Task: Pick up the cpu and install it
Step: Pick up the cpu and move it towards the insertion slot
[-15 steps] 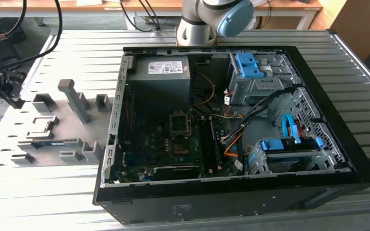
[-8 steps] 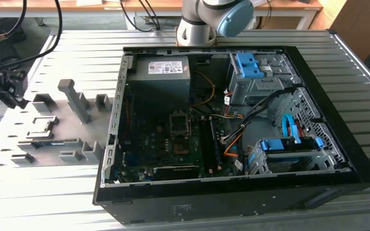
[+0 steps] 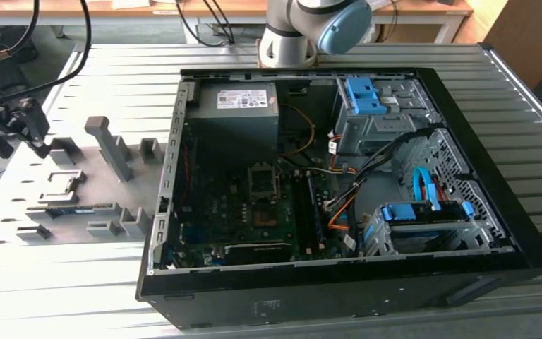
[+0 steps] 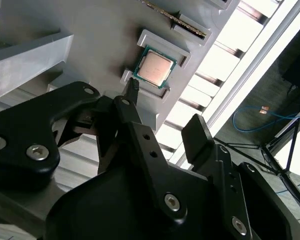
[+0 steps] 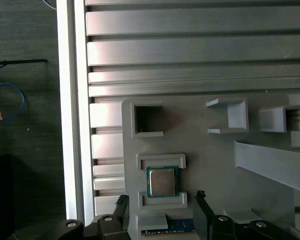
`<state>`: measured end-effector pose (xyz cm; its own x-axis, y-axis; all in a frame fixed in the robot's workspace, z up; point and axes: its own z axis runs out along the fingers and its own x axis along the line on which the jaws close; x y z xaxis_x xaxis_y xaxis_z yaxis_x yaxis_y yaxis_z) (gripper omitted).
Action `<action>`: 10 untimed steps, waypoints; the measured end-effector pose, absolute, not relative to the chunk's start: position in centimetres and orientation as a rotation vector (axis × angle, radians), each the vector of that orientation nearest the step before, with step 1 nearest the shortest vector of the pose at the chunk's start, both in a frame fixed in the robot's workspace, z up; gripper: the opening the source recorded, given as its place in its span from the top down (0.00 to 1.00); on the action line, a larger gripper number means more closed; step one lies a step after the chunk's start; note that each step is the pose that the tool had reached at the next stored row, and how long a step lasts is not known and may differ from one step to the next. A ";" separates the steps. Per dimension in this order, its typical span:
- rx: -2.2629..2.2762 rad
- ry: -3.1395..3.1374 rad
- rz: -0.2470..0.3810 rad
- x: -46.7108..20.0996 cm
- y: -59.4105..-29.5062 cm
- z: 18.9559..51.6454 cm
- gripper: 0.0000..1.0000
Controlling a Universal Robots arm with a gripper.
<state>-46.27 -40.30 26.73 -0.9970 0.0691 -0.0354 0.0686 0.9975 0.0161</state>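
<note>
**CPU not yet gripped: claw spread above its pocket**

The cpu (image 5: 162,181) lies flat in a raised pocket (image 5: 160,161) on the grey fixture plate (image 5: 215,165), untouched. The gripper (image 4: 165,107) hangs over the plate with its fingers spread and nothing between them, tips aimed down at the pocket.

Risk, by judgement: the chip is thin and walled in. An off-centre closure could pinch the pocket walls, tip the chip or let it slip. A finger could also strike the memory module (image 5: 170,232) just beside the pocket.

The open computer case (image 3: 346,296) stands beside the plate.
</note>
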 end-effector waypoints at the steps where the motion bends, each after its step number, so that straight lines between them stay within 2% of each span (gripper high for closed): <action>1: 0.107 3.104 0.023 -46.3 -40.3 26.7 0.36; 10: 0.103 3.104 0.023 -46.3 -40.3 26.7 0.36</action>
